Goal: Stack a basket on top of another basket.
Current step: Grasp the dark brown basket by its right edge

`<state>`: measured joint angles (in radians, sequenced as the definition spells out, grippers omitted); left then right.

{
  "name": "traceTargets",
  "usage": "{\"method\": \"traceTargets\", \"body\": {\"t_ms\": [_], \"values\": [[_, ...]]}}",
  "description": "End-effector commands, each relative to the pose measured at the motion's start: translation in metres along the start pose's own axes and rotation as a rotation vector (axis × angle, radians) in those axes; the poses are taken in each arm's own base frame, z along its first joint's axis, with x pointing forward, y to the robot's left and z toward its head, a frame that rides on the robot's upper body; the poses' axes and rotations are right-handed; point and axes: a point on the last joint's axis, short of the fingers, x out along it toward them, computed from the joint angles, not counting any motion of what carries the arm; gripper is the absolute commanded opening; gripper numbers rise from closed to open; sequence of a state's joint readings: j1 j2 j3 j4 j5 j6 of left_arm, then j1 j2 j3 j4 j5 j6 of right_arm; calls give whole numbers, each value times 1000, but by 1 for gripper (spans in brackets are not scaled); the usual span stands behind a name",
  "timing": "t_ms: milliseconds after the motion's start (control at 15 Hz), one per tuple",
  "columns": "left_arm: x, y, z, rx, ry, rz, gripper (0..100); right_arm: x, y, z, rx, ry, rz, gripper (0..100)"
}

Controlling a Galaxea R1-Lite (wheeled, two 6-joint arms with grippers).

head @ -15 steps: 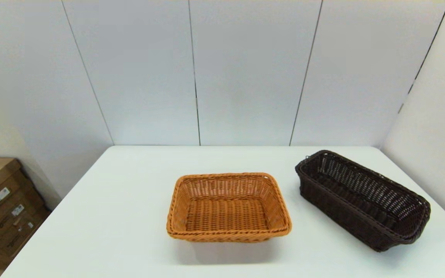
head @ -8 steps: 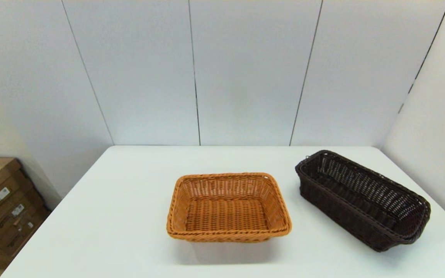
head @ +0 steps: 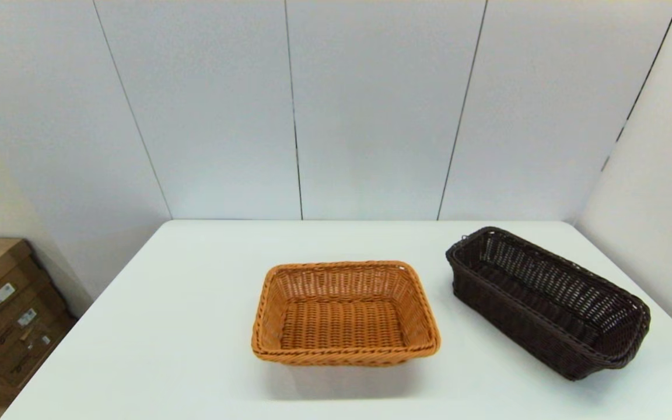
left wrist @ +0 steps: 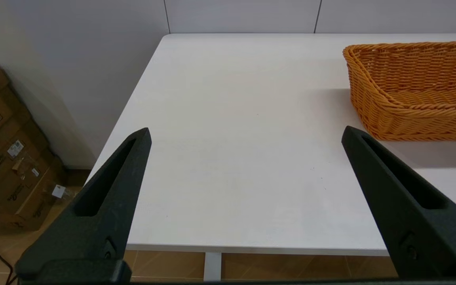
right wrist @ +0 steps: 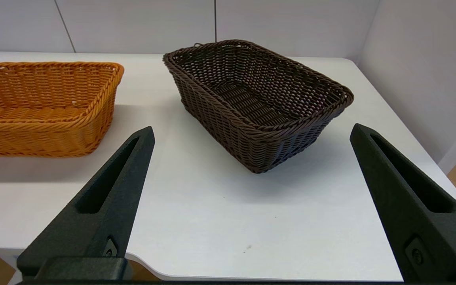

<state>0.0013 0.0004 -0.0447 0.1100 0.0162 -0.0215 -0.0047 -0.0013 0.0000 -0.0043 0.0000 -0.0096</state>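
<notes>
Nearest, ahead of the wide-open right hand (right wrist: 251,130), the dark basket (right wrist: 257,99) lies skewed, right of the orange basket (right wrist: 44,107).

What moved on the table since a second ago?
Nothing visibly moved. The dark brown basket and the orange-tan basket sit apart on the white table, just as before. Nothing was picked up or let go. The left gripper and right gripper are open, near the table's front edge.
</notes>
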Motion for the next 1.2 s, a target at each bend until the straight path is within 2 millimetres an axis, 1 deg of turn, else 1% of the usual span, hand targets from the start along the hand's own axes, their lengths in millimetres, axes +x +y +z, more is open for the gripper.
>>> {"method": "traceTargets", "body": {"t_ms": [67,400,467,533,600,667,733,800,933,1067,1200], "values": [[0,0,-1,2,0,1,100,0,0,0,5,-1,0,100],[0,0,-1,3,0,-1,100,0,0,0,-4,-1,-3,100],[0,0,-1,5,0,-1,100,-1,0,3,-16,-4,-5,100],[0,0,-1,-6,0,2,100,-4,0,13,-18,-26,-11,100],[0,0,-1,-6,0,4,100,-10,-1,27,-20,3,-26,100],[0,0,-1,-6,0,4,100,-13,-1,38,-20,67,-25,100],[0,0,-1,-8,0,2,100,-11,-1,48,-21,113,-27,100],[0,0,-1,-8,0,4,100,-4,-1,64,-16,158,-37,100],[0,0,-1,-3,0,1,100,16,-1,94,-10,238,-134,100],[0,0,-1,6,0,-1,100,53,-7,124,-15,370,-179,100],[0,0,-1,-3,0,2,100,76,-10,140,3,516,-170,100]]}}
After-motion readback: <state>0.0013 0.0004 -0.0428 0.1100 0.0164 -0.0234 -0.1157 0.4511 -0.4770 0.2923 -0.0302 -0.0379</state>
